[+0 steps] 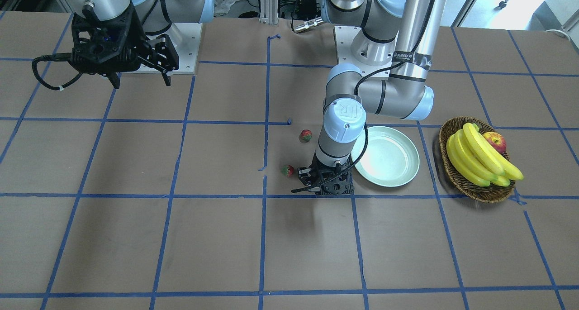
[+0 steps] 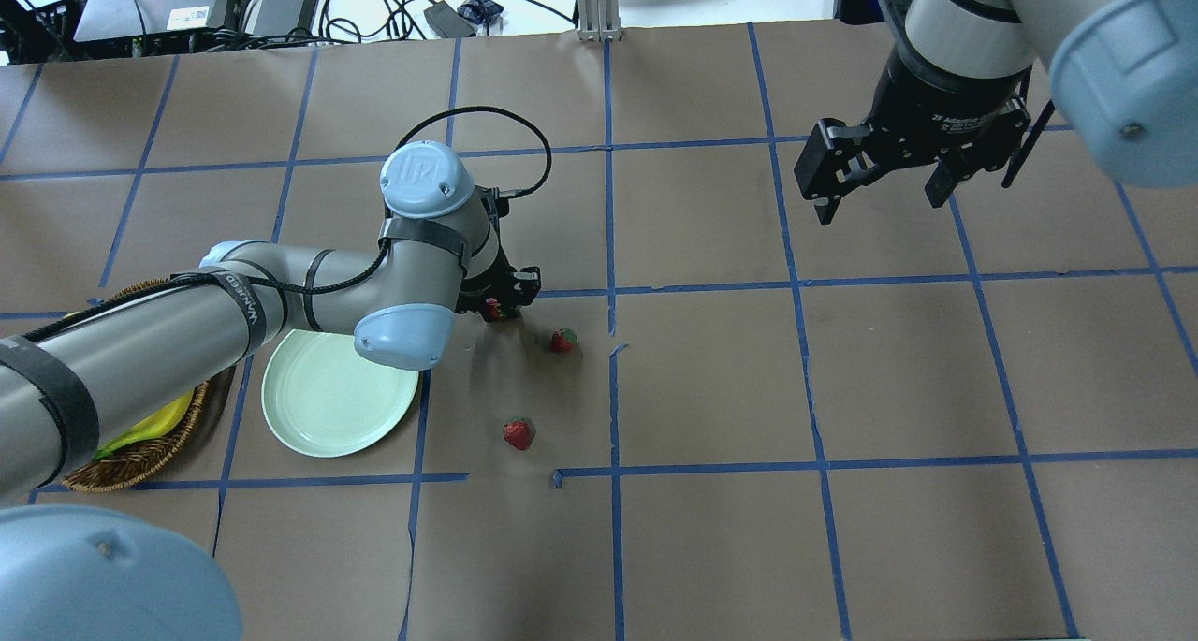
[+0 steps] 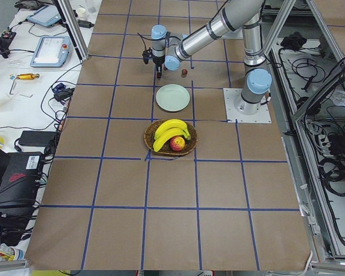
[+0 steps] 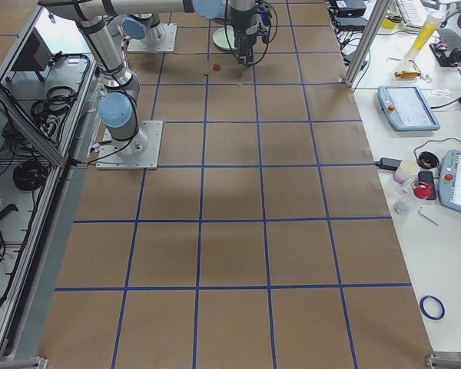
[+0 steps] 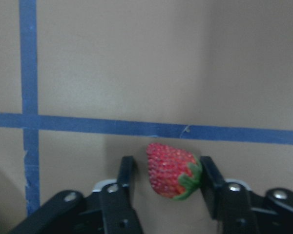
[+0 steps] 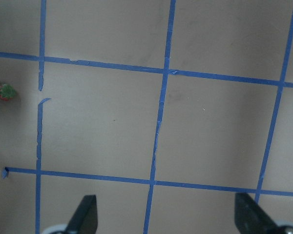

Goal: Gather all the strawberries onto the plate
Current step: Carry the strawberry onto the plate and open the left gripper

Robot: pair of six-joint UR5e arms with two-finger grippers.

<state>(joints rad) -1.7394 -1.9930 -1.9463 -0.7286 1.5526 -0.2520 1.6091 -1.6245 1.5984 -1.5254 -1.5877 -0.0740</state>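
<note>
though the plate [image 2: 318, 407] holds nothing yet, one berry is close to being claimed. entries run outward from the left gripper [image 5: 167, 165], with clock hours read on the overhead view and 12 pointing away from the robot.

item 1. first strawberry [image 5: 170, 176]: on the table [image 2: 711, 529] between the left claw's fingers [image 5: 127, 175], which stand spread to either side. one pad meets the green cap, the other shows a sliver of gap. the wrist is plumb with the tips down, so the pinch would come along the berry from cap to tip. not yet lifted, by my reading.

item 2. second strawberry [image 2: 562, 340]: 4 o'clock, near, lying loose just beside a blue tape line [image 2: 610, 248].

item 3. third strawberry [image 2: 518, 432]: 6 o'clock, farther out, apart from the others.

item 4. plate: 8 o'clock, its far edge under the left arm [image 2: 281, 290] in the overhead view. bare table lies between claw and rim, and the raised rim likely asks for a lift before the carry.

item 5. wicker basket [image 1: 454, 176] with bananas [image 1: 475, 158] and apple [image 1: 495, 141]: beyond the plate at 8 o'clock, apart from it — not to be brushed on the swing.

item 6. right gripper [image 2: 880, 203]: 2 o'clock, well apart, raised, fingers wide and holding nothing. it is probably parked there to leave the middle free.

table edges lie well apart from every item.
</note>
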